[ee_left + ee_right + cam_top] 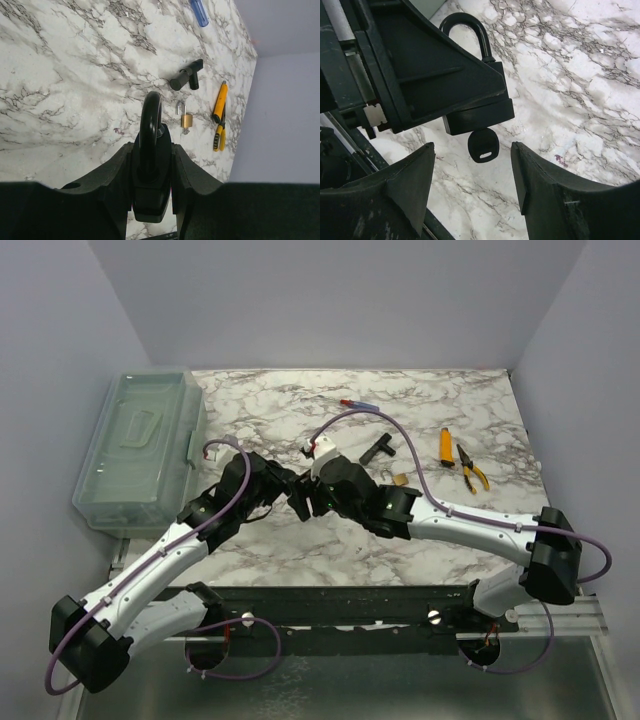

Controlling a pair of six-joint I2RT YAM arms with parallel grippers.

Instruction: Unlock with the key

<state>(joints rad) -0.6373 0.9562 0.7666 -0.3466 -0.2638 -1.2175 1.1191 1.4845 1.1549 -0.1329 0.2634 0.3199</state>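
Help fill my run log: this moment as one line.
left gripper shut on black padlock | key in keyhole | right gripper open, flanking key, not gripping

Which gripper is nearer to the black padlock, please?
Left. The left gripper is clamped on the black padlock. The right gripper is open just below it, its fingers either side of the key, touching neither.
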